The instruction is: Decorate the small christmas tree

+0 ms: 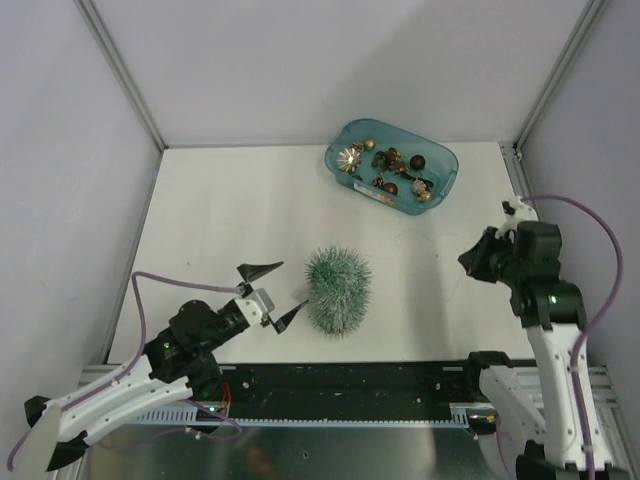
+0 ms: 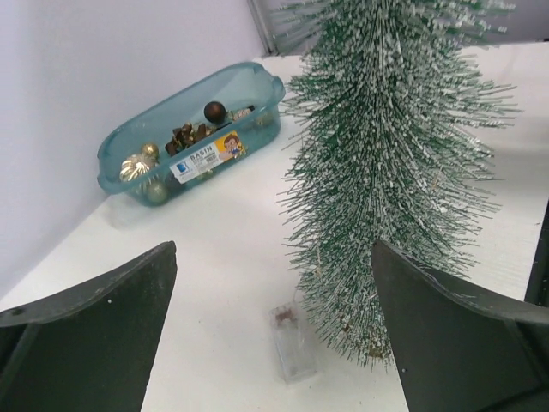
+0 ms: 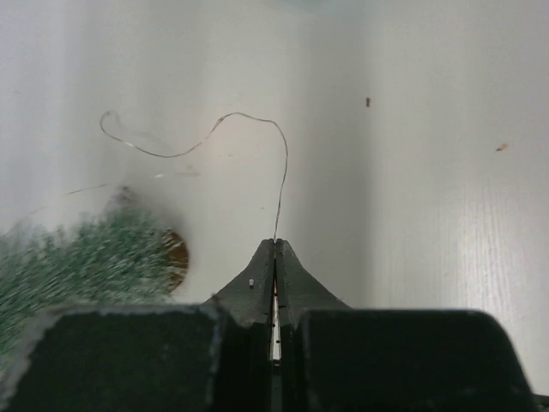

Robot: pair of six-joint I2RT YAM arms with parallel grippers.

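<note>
**Tree at mid-table: one pincer wide, the other pinched on a wire**

Tree (image 1: 338,290) sits low and centre in the overhead view, on the white table (image 1: 220,220), a frosted green brush of bristles. Whether it stands quite straight I cannot tell. From the right wrist, a sliver of its brown wood base (image 3: 177,254) peeks out under the bristles at the lower left.

And there is the left pincer (image 1: 276,292), just to the left of the tree, jaws spread right out with nothing between them. One fingertip is close against the bristles, though contact is hard to call. Its own camera shows the tree filling the upper right, and a small clear plastic box (image 2: 292,343) lying on the table at the tree's foot.

Over at the right of the overhead view, well apart from the tree, is the right pincer (image 3: 275,245). Its jaws are pressed tight together, and a thin wire (image 3: 257,120) runs out from their tip and loops away across the table toward the upper left.

Toward the top, right of centre, is the teal tub (image 1: 333,160), with gold and dark ornaments (image 1: 390,165) inside.
</note>
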